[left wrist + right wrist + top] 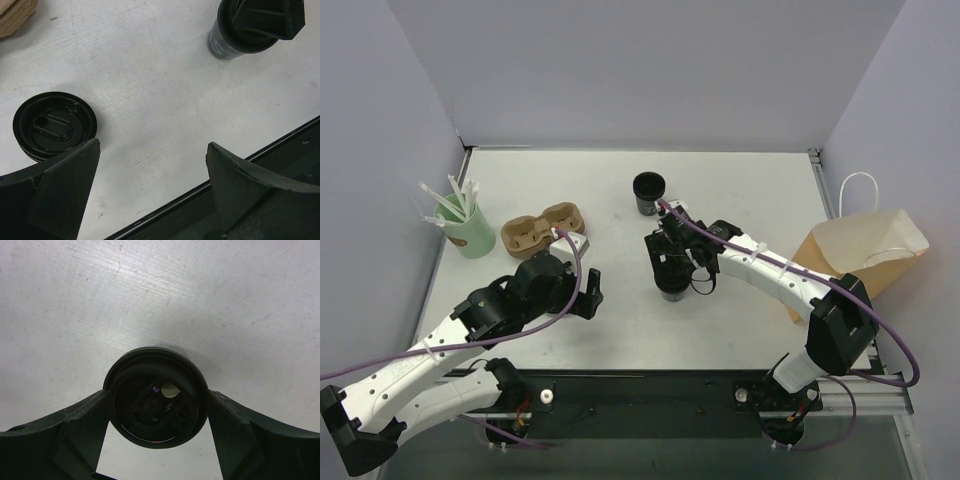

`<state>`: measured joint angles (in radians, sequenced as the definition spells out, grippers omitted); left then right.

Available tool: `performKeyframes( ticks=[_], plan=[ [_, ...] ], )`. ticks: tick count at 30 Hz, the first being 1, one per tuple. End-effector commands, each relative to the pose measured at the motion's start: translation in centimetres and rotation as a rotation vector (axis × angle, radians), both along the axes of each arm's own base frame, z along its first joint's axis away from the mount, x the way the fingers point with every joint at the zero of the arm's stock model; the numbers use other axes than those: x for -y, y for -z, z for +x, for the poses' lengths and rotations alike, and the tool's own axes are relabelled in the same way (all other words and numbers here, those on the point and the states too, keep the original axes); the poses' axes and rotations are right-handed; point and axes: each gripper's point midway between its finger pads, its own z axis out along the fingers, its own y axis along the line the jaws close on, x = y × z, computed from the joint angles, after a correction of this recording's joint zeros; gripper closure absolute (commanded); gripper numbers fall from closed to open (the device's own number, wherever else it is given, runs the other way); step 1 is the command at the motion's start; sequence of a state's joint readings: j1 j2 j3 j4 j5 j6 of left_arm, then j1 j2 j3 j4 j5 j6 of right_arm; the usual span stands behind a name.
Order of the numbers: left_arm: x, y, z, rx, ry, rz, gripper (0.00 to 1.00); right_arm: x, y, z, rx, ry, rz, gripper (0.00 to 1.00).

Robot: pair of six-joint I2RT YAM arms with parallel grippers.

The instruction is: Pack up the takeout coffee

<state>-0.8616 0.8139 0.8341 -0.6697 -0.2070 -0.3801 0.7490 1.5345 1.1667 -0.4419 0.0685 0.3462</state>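
R wrist cam shows R gripper pinching takeout coffee; L gripper spread wide.

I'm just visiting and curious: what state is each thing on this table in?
takeout coffee: upright, lidded, gripped.
right gripper: shut on it.
left gripper: open, empty.
brown paper bag: away from the coffee, mouth unclear.
cup carrier: both wells empty.
mint-green cup: upright, holding straws.
black stack: standing alone, untouched.

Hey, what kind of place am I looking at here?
Probably a robotics lab test cell, not a real cafe: plain partition walls around a white table, two robot arms bolted at its edge, plus props like a brown paper bag and cardboard cup carrier.
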Motion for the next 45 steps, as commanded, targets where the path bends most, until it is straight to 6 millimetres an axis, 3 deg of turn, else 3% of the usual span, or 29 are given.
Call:
performKeyframes(
  ticks=[1,7,12,33,45],
  plan=[
    [0.0,-1.2,0.4,0.034,-0.004,-0.009,0.03,0.4,-0.9,-0.1,0.006,0.02,-0.016,0.24],
    [-0.2,-1.5,0.4,0.045,-0.014,-0.016,0.03,0.5,-3.0,0.1,0.053,0.025,0.014,0.21],
    [-0.3,-1.4,0.4,0.046,-0.019,-0.013,0.03,0.5,-3.2,-0.2,0.053,0.016,0.015,0.18],
    [-0.3,-1.5,0.4,0.049,-0.017,-0.016,0.03,0.9,0.0,-0.9,-0.003,0.005,-0.106,0.21],
    [-0.3,-1.6,0.5,0.052,-0.017,-0.013,0.03,1.4,-0.7,-0.3,0.033,0.03,-0.132,0.27]
  ],
)
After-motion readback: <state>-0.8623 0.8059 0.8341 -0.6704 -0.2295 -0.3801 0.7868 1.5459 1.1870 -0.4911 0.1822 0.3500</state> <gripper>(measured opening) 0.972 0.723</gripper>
